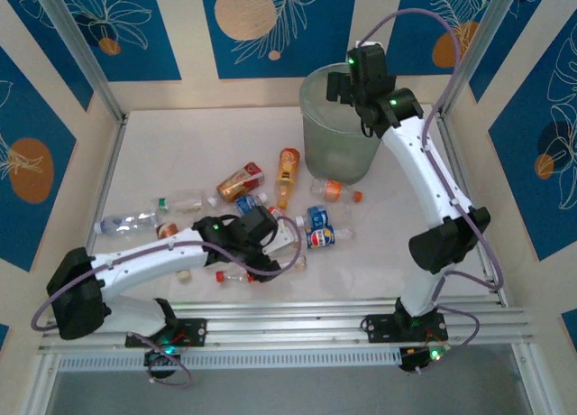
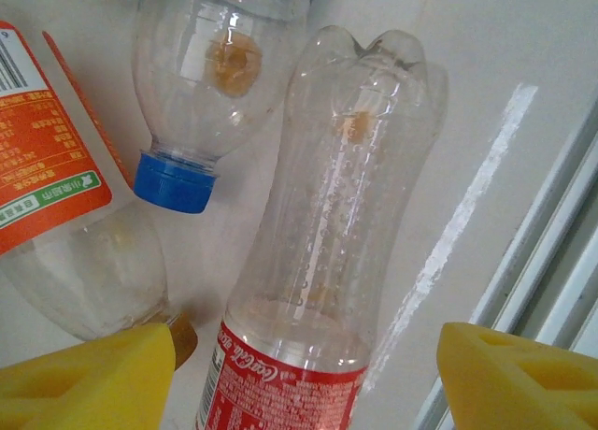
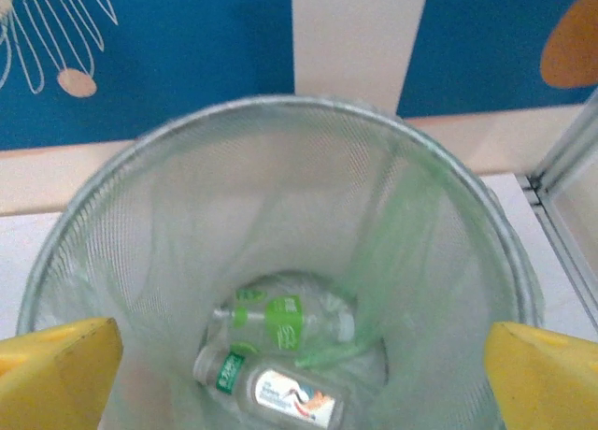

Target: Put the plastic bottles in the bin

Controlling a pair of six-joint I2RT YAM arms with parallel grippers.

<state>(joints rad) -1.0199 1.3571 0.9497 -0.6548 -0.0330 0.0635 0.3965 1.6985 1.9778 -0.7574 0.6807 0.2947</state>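
Observation:
In the left wrist view a clear plastic bottle with a red Coca-Cola label (image 2: 322, 262) lies on the table between my yellow fingers (image 2: 84, 379). My left gripper (image 2: 304, 383) is open, and a gap shows on each side of the bottle. My right gripper (image 3: 304, 374) hangs open and empty over the mouth of the bin (image 3: 187, 215). Two clear bottles lie on the bin's bottom, one green-labelled (image 3: 280, 320) and one white-labelled (image 3: 276, 397). From above, the bin (image 1: 341, 140) stands at the back right with the right gripper (image 1: 347, 81) over its rim. The left gripper (image 1: 260, 239) is low among the scattered bottles.
A blue-capped clear bottle (image 2: 215, 75) and an orange-labelled one (image 2: 56, 168) lie close to the left fingers. On the table are a red-labelled bottle (image 1: 240, 181), an amber one (image 1: 288, 173), two blue-labelled ones (image 1: 317, 227) and a clear one (image 1: 129, 223). A metal rail (image 1: 297, 320) runs along the near edge.

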